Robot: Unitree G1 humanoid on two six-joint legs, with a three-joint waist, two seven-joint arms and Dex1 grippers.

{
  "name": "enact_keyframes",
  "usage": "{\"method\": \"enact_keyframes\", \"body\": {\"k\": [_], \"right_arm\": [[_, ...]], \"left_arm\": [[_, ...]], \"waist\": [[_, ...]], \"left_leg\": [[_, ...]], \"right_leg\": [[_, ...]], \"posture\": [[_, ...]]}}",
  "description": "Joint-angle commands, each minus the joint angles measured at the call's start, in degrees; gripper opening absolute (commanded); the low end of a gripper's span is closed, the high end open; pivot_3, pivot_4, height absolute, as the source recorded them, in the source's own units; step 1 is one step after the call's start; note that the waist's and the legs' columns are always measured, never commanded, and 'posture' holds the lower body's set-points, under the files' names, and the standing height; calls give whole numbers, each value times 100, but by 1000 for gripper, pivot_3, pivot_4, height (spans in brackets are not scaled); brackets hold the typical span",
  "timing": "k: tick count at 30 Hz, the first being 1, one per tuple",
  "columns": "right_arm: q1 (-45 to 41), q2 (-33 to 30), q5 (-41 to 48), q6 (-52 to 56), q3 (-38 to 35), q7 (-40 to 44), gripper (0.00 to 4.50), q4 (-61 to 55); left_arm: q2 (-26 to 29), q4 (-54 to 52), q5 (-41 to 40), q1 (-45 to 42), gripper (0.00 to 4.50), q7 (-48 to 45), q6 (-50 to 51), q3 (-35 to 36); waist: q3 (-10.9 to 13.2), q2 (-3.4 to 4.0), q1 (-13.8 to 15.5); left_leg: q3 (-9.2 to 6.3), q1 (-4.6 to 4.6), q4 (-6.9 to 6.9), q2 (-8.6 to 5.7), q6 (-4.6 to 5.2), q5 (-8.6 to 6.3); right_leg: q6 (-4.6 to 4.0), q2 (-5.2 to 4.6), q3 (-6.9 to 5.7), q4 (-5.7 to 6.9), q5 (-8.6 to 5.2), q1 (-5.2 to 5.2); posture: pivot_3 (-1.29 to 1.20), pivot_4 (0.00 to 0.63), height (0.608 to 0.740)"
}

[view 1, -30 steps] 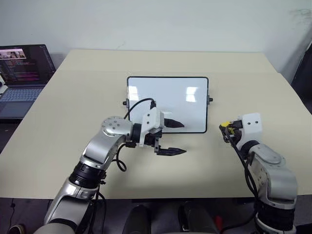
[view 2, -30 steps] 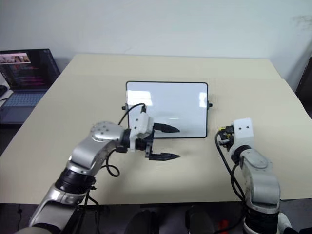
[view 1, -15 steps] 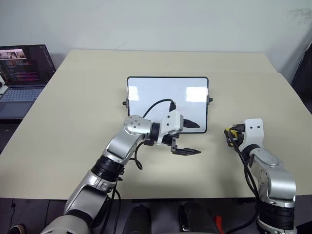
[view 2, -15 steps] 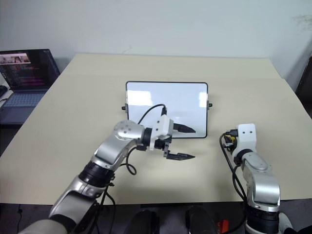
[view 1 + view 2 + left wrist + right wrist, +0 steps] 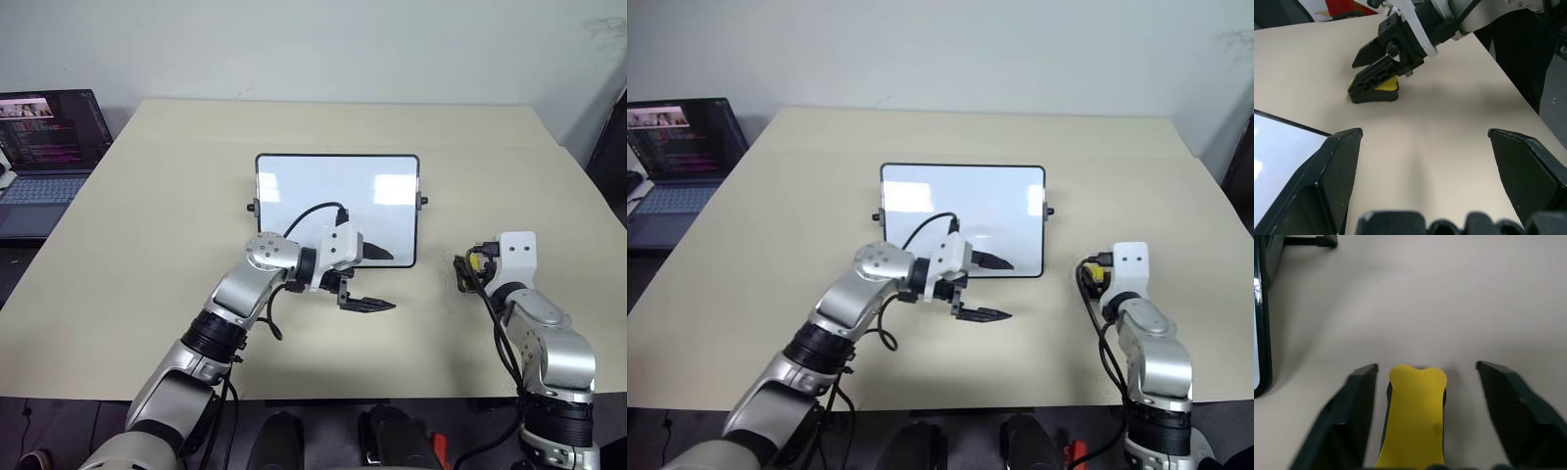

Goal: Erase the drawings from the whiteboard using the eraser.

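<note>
Tabletop [image 5: 147,196], right jaws spread around eraser [image 5: 1413,416]

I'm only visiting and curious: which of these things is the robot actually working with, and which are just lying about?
Part of the job:
- whiteboard
- yellow eraser, lying on the table between the open right pincer

Just lying about:
- laptop, off the table's left

beige table [image 5: 147,225] – pale wall [image 5: 323,44] behind – laptop [image 5: 44,147] beside.
</note>
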Motion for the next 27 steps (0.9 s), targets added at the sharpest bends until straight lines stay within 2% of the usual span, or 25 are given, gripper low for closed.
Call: {"method": "enact_keyframes", "body": {"k": [1,4,7,12,15,18,21,24,27], "right_arm": [[-56,-97,123,-196,-168,-50,4466,-25],[-66,-22,293,-568,-261,-49,4466,-289],[124,-57,532,-829,-118,232,4466,-847],[1009,-150,648,-1139,93,433,4466,-1918],[1895,6,502,-2155,67,423,4466,-2277],[2714,425,463,-3317,-14,298,4466,-2028],[3211,630,718,-4019,-40,564,4466,-1529],[3283,686,870,-4845,-101,776,4466,-848],[3154,492,913,-5126,-18,1026,4466,-514]], "left_arm": [[84,-234,-49,123,4500,42,-124,170],[0,-435,-148,373,4500,525,-90,522],[47,-1162,-496,945,4500,954,360,947],[-195,-2257,-760,2154,4500,2396,872,1922],[-423,-2932,-804,3082,4500,3282,991,2584],[-750,-3373,-594,3799,4500,4115,857,3011],[-1005,-3301,123,4311,4500,4978,163,3280],[-1133,-3070,649,4695,4500,5609,-477,3528],[-1120,-3006,701,4747,4500,5799,-622,3652]], "waist": [[0,1,-8],[0,2,-5],[2,4,-19],[0,6,7],[-2,6,9],[-4,3,13],[-6,0,20],[-10,-5,11],[-10,-6,18]], "left_leg": [[0,0,0,0,0,0],[-1,1,-1,3,0,0],[0,1,-1,11,0,0],[-8,1,-6,16,-1,-2],[-8,2,-2,13,-2,-2],[-8,10,-2,10,-3,-3],[-5,14,1,4,-3,-3],[2,31,6,5,-3,-2],[6,36,8,5,0,1]], "right_leg": [[0,0,0,0,0,0],[0,0,0,1,0,0],[0,0,3,2,0,-1],[4,-5,-3,-1,-4,0],[4,-38,-6,1,-4,5],[5,-47,-9,-1,-5,12],[5,-57,-9,-2,-5,17],[5,-58,-3,1,0,26],[-22,-58,0,2,-12,28]], "posture": [[0,150,740],[0,150,740],[0,150,740],[0,150,740],[0,150,740],[0,150,740],[0,150,740],[0,150,740],[0,150,740]]}}
